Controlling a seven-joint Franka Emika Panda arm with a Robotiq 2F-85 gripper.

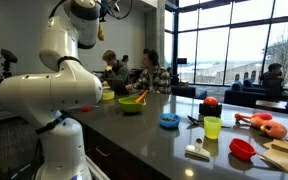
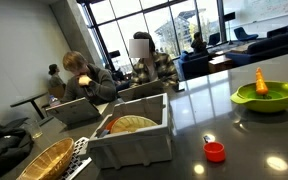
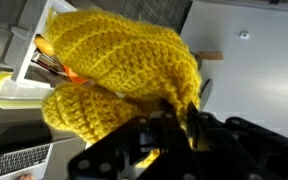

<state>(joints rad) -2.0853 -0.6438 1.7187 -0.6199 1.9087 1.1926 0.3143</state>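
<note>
Here, in the wrist view, the black gripper (image 3: pixel 179 118) is clamped onto a chunky yellow crocheted yarn piece (image 3: pixel 119 70), w/ the knit bunched btw its jaws and filling part of the frame. The piece hangs over a white plastic bin (image 3: pixel 14 80) holding what are prob. utensils (too blurred to tell), beside the grey countertop (image 3: pixel 254 55).

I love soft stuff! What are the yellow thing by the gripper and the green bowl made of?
The yellow thing looks like crocheted yarn, matte and fuzzy: thick looped stitches run in rows. The green bowl is probably plastic, smooth and slightly glossy, with an even bright colour.
</note>
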